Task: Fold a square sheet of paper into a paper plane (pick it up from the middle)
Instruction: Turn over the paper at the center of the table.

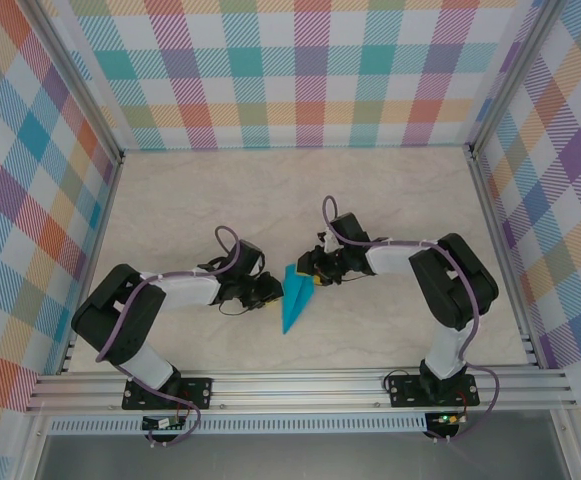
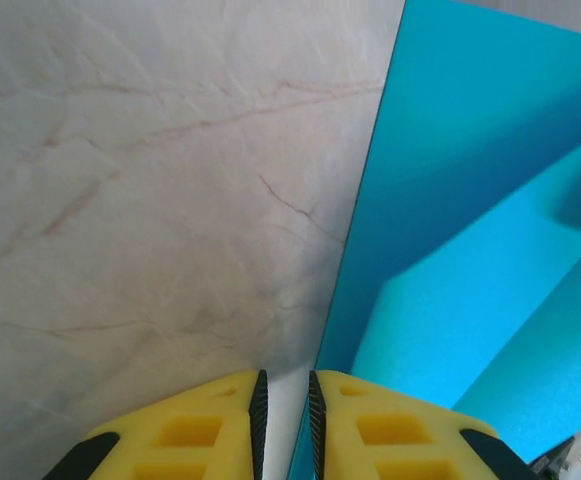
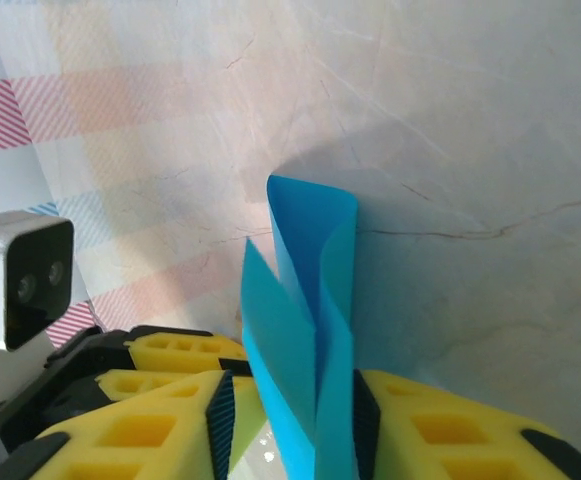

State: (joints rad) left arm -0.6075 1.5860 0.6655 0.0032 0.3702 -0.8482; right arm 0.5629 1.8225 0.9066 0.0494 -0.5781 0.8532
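The square sheet of paper is folded into a narrow teal paper plane (image 1: pixel 292 300), its point toward the near edge, mid-table between both arms. In the right wrist view its folded layers (image 3: pixel 310 260) stand upright between the pads of my right gripper (image 3: pixel 288 385). The right pad touches the paper and the left pad stands a little off it. My right gripper (image 1: pixel 315 272) is at the plane's far right end. My left gripper (image 1: pixel 270 292) sits at its left side. The left gripper (image 2: pixel 283 375) shows a narrow gap, and the paper's edge (image 2: pixel 470 200) runs in beside the right pad.
Marble-look tabletop (image 1: pixel 220 200) is enclosed by plaid walls (image 1: pixel 300 70) at the back and both sides. An aluminium rail (image 1: pixel 300 385) runs along the near edge. The left gripper's yellow fingers (image 3: pixel 170 350) and wrist camera (image 3: pixel 20 280) are close beside the right gripper.
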